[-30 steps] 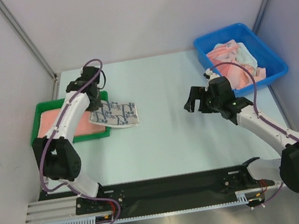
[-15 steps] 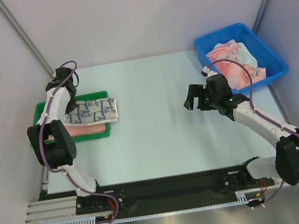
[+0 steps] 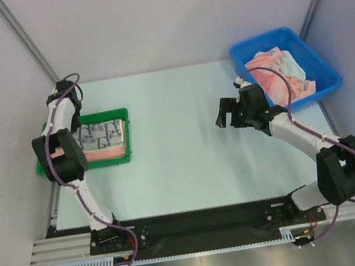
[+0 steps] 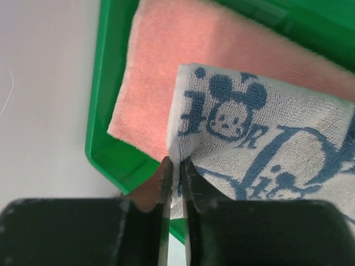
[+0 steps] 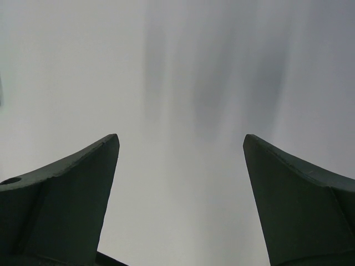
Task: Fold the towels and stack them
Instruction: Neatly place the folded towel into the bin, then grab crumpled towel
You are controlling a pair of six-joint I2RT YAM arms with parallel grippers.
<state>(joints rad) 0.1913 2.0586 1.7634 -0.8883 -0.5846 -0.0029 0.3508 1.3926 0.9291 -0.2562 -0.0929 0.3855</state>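
Over the tray (image 4: 102, 111), my left hand (image 4: 175, 162) is narrow at the limp towel's (image 4: 266, 138) edge, hold unclear; right hand (image 5: 180, 138) wide.

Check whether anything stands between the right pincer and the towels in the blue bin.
Only the blue bin's wall on that side. The right pincer hangs open above the table beside the bin, pointing away from it; the towels lie heaped inside.
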